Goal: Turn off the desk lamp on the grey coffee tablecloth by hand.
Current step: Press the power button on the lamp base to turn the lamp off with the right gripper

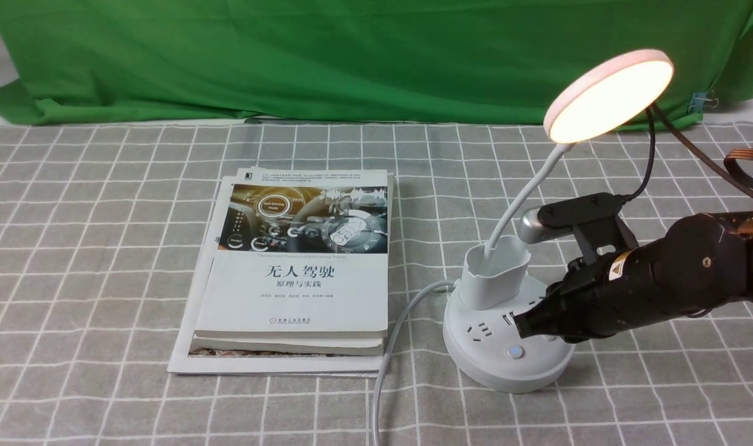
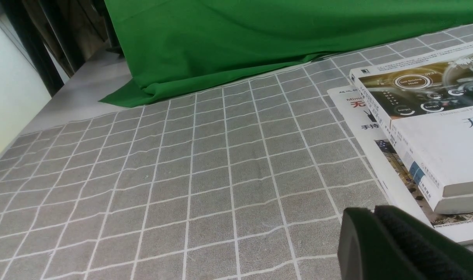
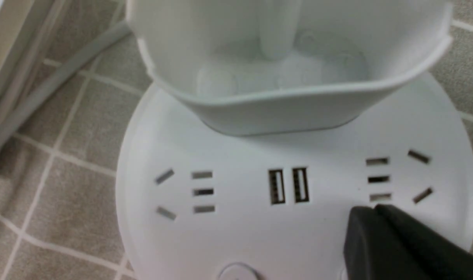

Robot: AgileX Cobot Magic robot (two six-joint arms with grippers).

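The white desk lamp (image 1: pixel 506 334) stands on the grey coffee tablecloth (image 1: pixel 91 248) at the right. Its disc head (image 1: pixel 608 93) glows, so it is lit. My right gripper (image 1: pixel 520 324) is shut and empty, its tip over the round base beside the sockets, a little above and right of the front button (image 1: pixel 514 352). In the right wrist view the shut tip (image 3: pixel 370 212) hovers over the base (image 3: pixel 236 229) near the right socket; a button's edge (image 3: pixel 236 270) shows at the frame's border. My left gripper (image 2: pixel 370 214) is shut above the cloth, beside the books.
A stack of books (image 1: pixel 295 272) lies left of the lamp, also in the left wrist view (image 2: pixel 427 128). The lamp's white cord (image 1: pixel 391 347) runs between books and base to the front edge. A green backdrop (image 1: pixel 351 56) hangs behind. A pen cup (image 1: pixel 495 272) rises from the base.
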